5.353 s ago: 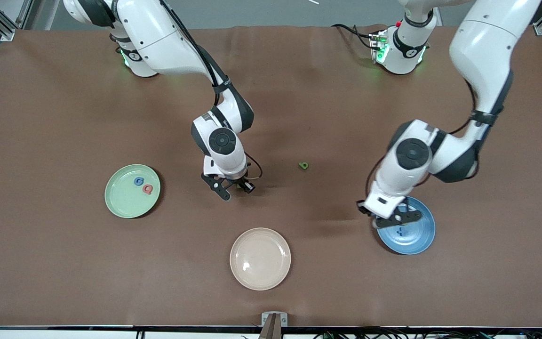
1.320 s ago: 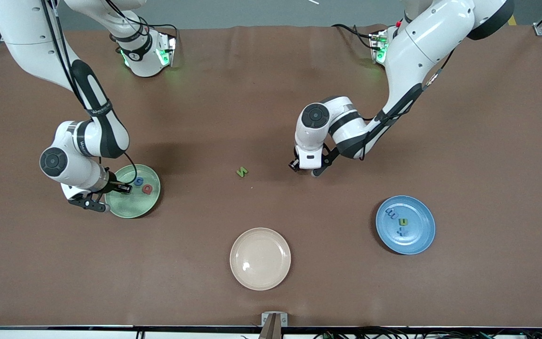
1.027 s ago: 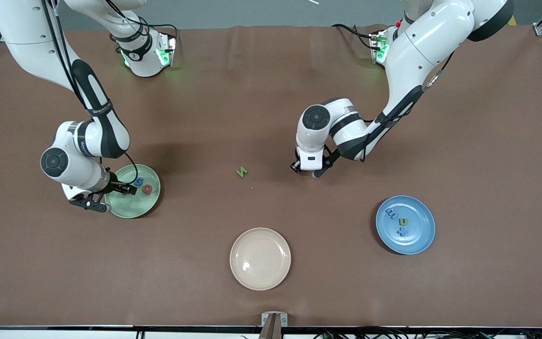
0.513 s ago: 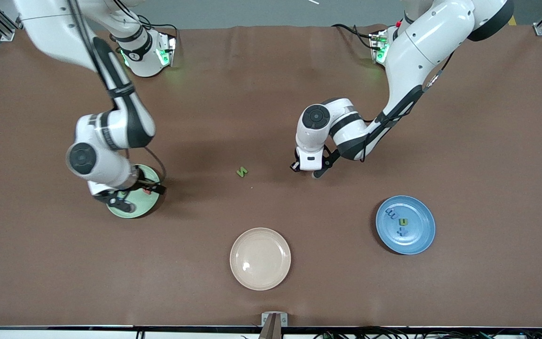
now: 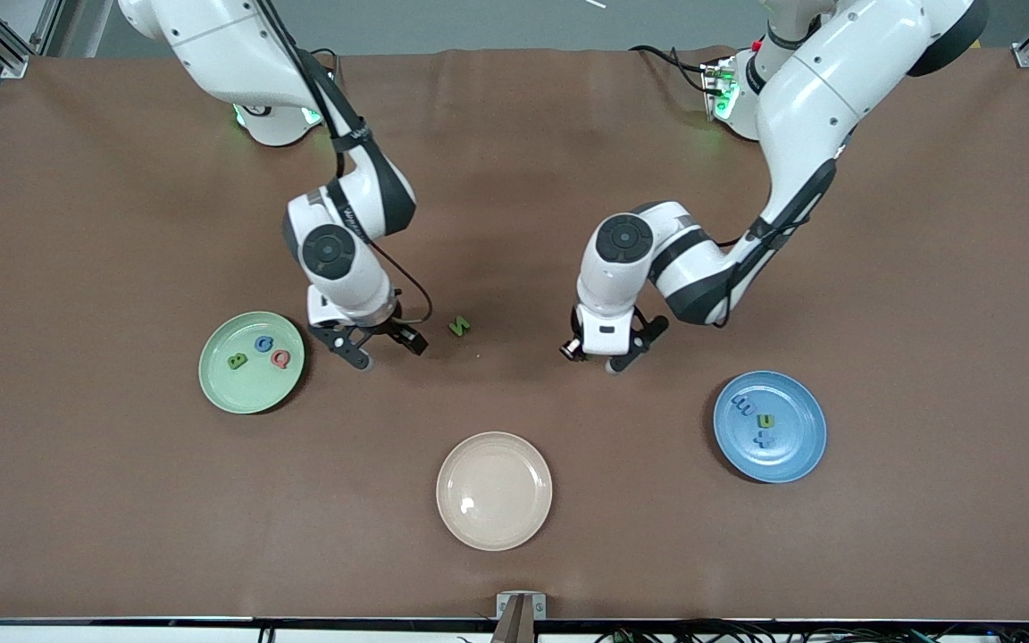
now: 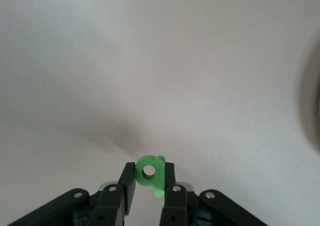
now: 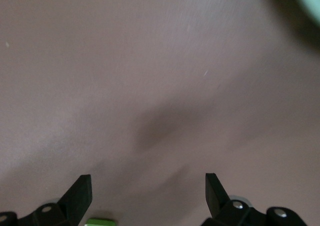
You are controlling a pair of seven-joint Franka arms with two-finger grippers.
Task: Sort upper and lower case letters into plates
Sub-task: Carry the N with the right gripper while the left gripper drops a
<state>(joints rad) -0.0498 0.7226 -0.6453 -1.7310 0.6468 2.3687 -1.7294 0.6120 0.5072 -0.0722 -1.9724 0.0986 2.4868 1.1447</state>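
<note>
Left hand (image 5: 608,355) pinches a small green lowercase letter (image 6: 151,172) between its fingertips, hanging over bare brown bench (image 5: 568,554) between the middle and the blue plate (image 5: 805,454). The wrist view shows the foam piece, a round hole through it, clamped squarely between the two pads. Right hand (image 5: 378,346), fingers spread wide and holding nothing, hovers just beside the green N (image 5: 459,327), which lies flat on the bench near the middle, well apart from both target plates.

Sorting looks close to done. The mint green plate (image 5: 229,395), toward the right arm's end, carries the capitals: a green B (image 5: 236,361), a blue G (image 5: 263,343) and a red-pink Q (image 5: 280,359). The blue plate, toward the left arm's end, holds three lowercase pieces, among them a blue m (image 5: 742,407), a green letter (image 5: 765,421) and a blue t (image 5: 761,438). A cream plate (image 5: 456,531) nearest the camera sits unused.

Next, by the look of it, the left arm must carry its letter over the blue plate and release it low enough that the light foam does not bounce out. The right arm needs to settle its open fingers astride the thin N, press close to the bench and close cleanly before taking it to the mint plate.
</note>
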